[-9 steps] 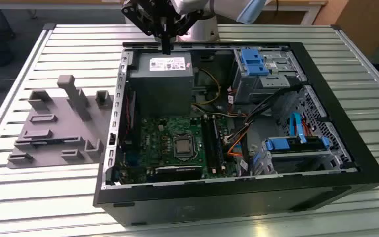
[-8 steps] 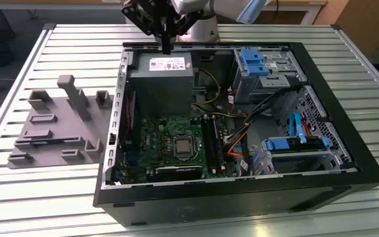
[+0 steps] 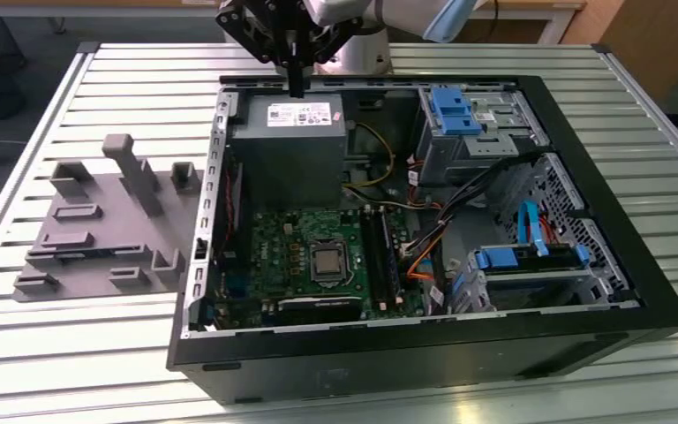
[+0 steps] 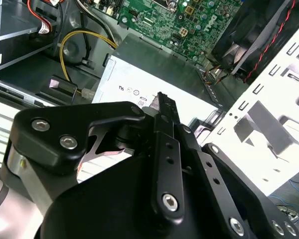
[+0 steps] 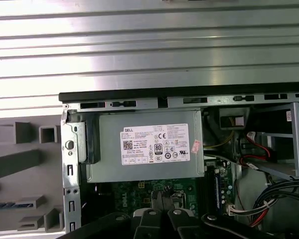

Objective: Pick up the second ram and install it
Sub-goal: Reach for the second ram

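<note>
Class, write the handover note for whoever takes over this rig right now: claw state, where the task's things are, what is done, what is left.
Claw: looks shut and empty, hanging above the power supply at the edge of the PC case.
Second ram: what looks like it sits in the grey holder block, outside the case on the exterior view's left.
Done: nothing that shows; the ram is not gripped.
Left: the pickup, and seating it in the memory slots on the motherboard.

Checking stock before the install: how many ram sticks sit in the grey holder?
1: the second ram sits in a slot of the grey holder, at the exterior view's left of the computer case. Others may be hidden behind its blocks.
</note>
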You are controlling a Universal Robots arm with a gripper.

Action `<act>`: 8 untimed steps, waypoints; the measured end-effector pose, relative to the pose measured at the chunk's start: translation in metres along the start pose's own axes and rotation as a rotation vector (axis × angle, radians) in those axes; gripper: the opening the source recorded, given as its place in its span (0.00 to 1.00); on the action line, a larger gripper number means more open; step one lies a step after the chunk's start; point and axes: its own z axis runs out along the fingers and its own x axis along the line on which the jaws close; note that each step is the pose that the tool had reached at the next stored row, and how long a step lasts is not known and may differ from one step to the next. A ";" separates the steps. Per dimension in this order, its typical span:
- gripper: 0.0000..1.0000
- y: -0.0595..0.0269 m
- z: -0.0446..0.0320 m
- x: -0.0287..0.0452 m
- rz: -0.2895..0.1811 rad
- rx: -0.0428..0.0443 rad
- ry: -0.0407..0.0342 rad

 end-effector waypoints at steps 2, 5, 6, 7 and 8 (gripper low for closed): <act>0.11 -0.0001 0.0000 0.0009 0.000 0.0001 0.0000; 0.11 -0.0003 -0.0001 0.0033 0.000 0.0001 0.0001; 0.11 -0.0003 -0.0002 0.0040 0.000 0.0001 0.0001; 0.11 -0.0004 -0.0001 0.0049 0.000 0.0000 0.0000; 0.11 -0.0004 -0.0002 0.0055 0.000 0.0001 0.0001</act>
